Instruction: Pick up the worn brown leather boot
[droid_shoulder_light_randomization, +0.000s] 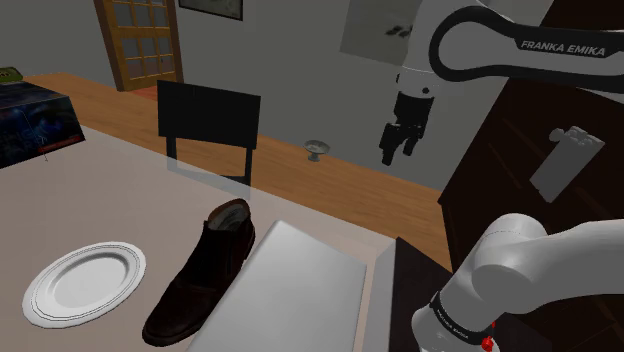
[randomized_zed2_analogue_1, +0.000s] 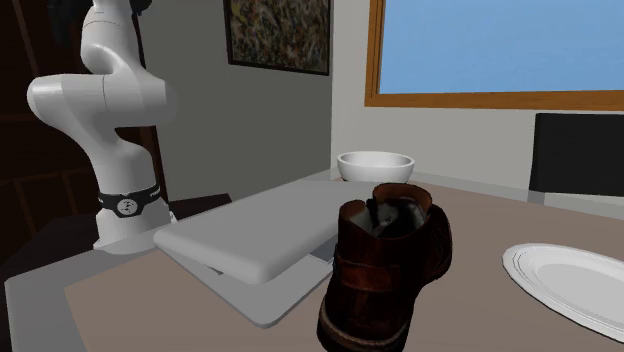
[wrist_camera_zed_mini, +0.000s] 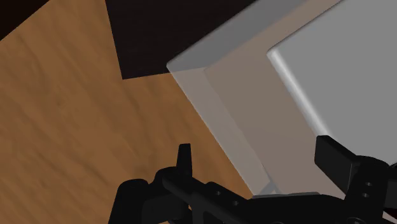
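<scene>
The brown leather boot (droid_shoulder_light_randomization: 200, 275) stands upright on the pale table (droid_shoulder_light_randomization: 120, 200), its opening toward the chair and its toe toward the near edge. In the second exterior view the boot (randomized_zed2_analogue_1: 385, 265) shows heel-on, dark brown and creased. My black gripper (droid_shoulder_light_randomization: 400, 140) hangs high in the air, well to the shoulder view's right of the boot and beyond the table's far edge. Its fingers stand apart, holding nothing. In the wrist view the gripper (wrist_camera_zed_mini: 257, 159) looks down on the table's corner (wrist_camera_zed_mini: 216, 89) and the wooden floor (wrist_camera_zed_mini: 57, 114).
A flat grey slab (droid_shoulder_light_randomization: 290, 290) lies right beside the boot, and a white plate (droid_shoulder_light_randomization: 85, 280) lies on its other side. A black chair (droid_shoulder_light_randomization: 208, 125) stands at the far edge. A dark box (droid_shoulder_light_randomization: 35, 125) sits at the far left. A white bowl (randomized_zed2_analogue_1: 375, 165) sits behind the slab.
</scene>
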